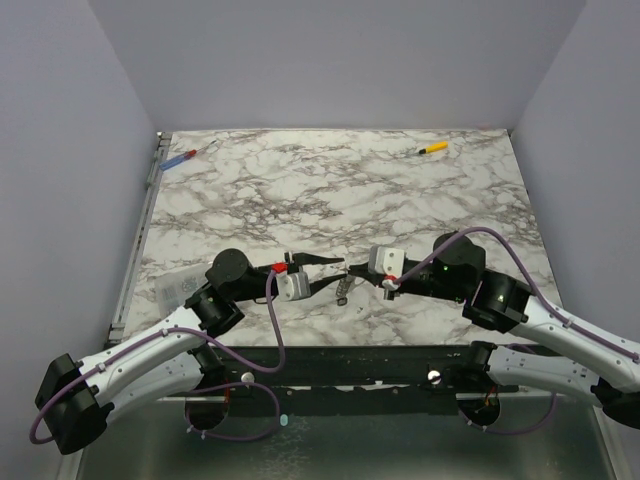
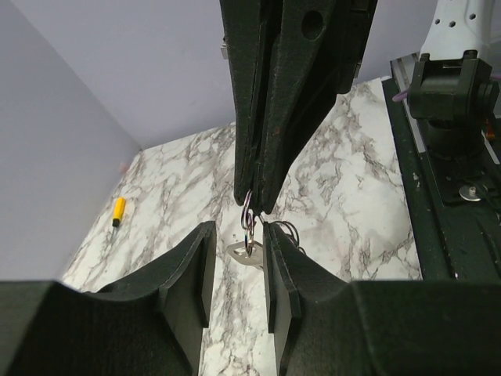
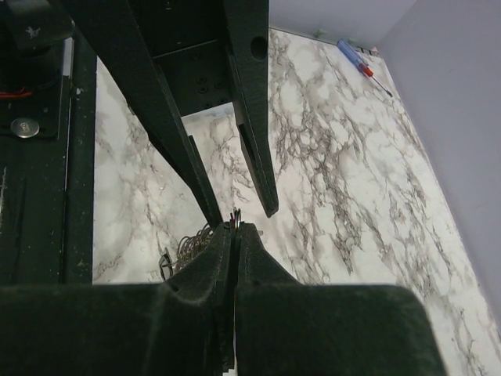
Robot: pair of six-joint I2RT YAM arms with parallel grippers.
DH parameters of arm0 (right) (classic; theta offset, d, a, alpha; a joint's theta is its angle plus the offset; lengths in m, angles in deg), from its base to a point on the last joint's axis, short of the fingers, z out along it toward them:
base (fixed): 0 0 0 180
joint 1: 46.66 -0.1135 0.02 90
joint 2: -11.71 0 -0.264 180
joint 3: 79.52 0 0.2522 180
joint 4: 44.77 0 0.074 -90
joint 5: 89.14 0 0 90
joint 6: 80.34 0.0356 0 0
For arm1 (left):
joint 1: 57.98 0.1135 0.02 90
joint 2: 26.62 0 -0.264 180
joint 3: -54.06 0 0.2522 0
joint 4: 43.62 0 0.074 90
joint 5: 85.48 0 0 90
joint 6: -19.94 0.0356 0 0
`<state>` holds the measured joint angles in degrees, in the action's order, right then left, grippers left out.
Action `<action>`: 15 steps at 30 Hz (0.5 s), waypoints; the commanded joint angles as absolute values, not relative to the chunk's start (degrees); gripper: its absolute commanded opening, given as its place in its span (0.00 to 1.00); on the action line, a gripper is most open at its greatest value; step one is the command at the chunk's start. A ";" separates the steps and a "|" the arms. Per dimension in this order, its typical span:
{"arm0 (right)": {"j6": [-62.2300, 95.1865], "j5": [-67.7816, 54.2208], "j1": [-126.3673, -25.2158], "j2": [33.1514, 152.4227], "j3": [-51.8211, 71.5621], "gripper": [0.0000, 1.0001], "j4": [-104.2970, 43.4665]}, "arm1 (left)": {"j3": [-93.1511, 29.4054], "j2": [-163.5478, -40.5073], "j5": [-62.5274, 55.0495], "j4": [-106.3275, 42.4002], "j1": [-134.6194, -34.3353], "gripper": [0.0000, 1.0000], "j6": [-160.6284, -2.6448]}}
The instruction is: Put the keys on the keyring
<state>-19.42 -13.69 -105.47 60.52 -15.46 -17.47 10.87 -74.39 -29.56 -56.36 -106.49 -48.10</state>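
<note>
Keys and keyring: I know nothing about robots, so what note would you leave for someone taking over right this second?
Right gripper: shut on the keyring, over the near middle of the table.
Left gripper: open, one finger on either side of the keys hanging under the keyring, not clamping them.
Done: at least one key appears to hang from the keyring.
Left: check that every key is threaded; these views cannot settle it.

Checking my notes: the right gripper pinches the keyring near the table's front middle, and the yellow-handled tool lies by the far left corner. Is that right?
Not quite. The top view shows the yellow-handled tool by the far right corner; the blue-and-red tool is at far left. The right gripper does pinch the keyring.
</note>
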 commanded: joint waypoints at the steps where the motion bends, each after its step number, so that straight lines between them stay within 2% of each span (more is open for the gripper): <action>1: -18.71 -16.33 -105.64 60.82 -13.94 0.01 -19.96 | 11.73 -73.55 -30.96 -57.02 -106.68 0.35 -47.87; 6: -18.48 -17.37 -105.64 61.07 -14.10 0.01 -21.03 | 11.73 -73.59 -31.33 -57.10 -106.72 0.32 -47.90; 13: -18.30 -17.74 -105.64 61.33 -14.73 0.01 -22.04 | 11.64 -73.64 -31.68 -57.11 -106.68 0.11 -47.95; 15: -18.24 -17.82 -105.64 61.32 -14.73 0.01 -22.05 | 11.64 -73.58 -31.77 -57.11 -106.73 0.08 -47.99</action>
